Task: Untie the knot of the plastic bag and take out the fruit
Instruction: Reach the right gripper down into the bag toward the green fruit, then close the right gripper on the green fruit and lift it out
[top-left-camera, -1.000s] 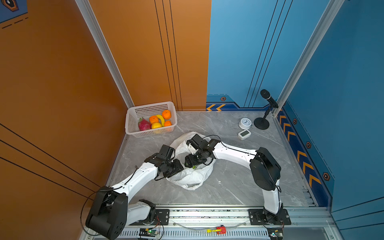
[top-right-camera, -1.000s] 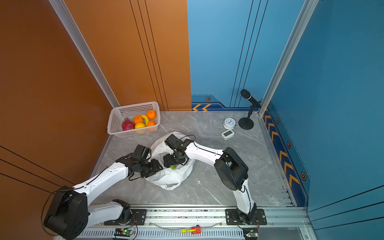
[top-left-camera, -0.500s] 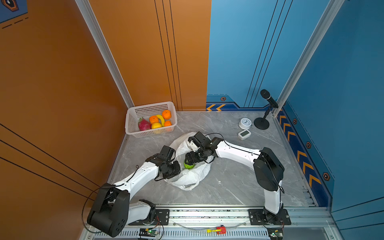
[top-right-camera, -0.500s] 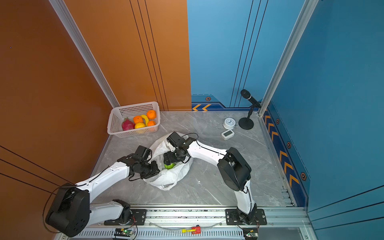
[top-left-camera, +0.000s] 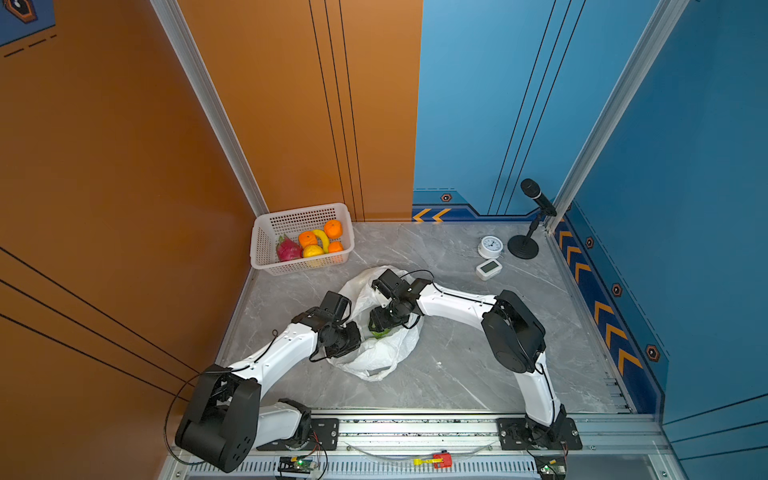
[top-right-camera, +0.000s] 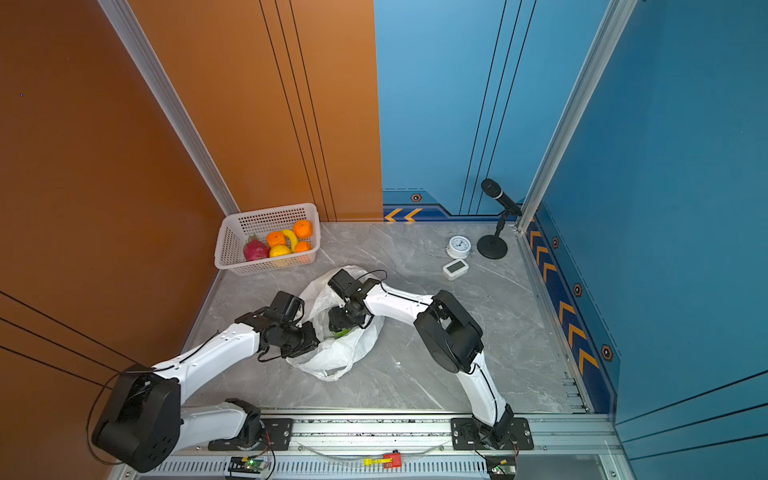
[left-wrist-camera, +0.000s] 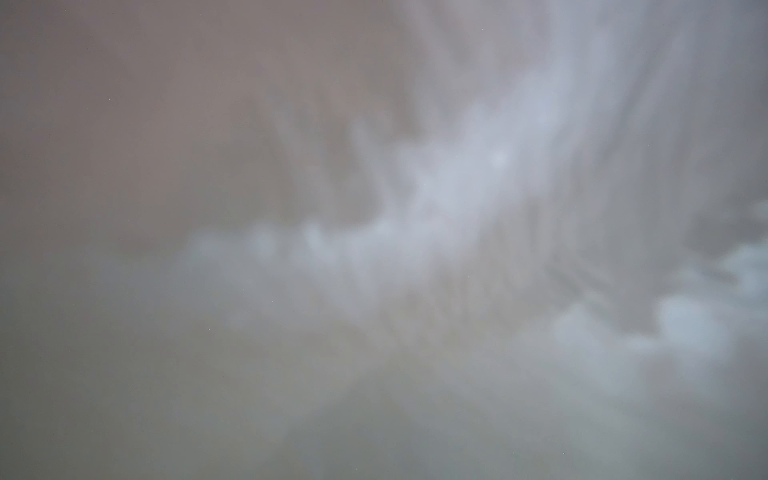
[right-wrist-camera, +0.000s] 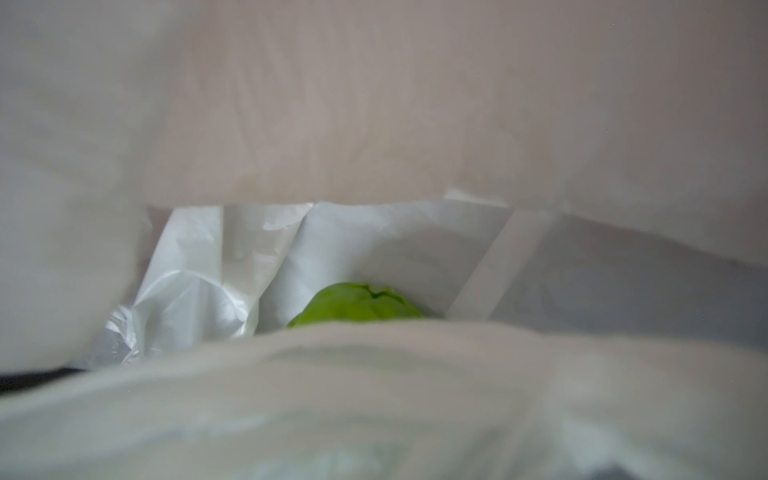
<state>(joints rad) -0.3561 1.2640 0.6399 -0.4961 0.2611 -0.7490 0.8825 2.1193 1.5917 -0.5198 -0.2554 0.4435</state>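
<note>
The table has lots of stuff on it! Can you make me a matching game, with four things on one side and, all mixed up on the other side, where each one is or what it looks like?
Things:
1. green fruit
2. dragon fruit
3. round clock
4. plastic bag

Place or look:
A. next to the microphone stand
B. white and crinkly
C. in the white basket
D. inside the plastic bag

Pairs: 1-D, 2-C, 3-A, 4-B
</note>
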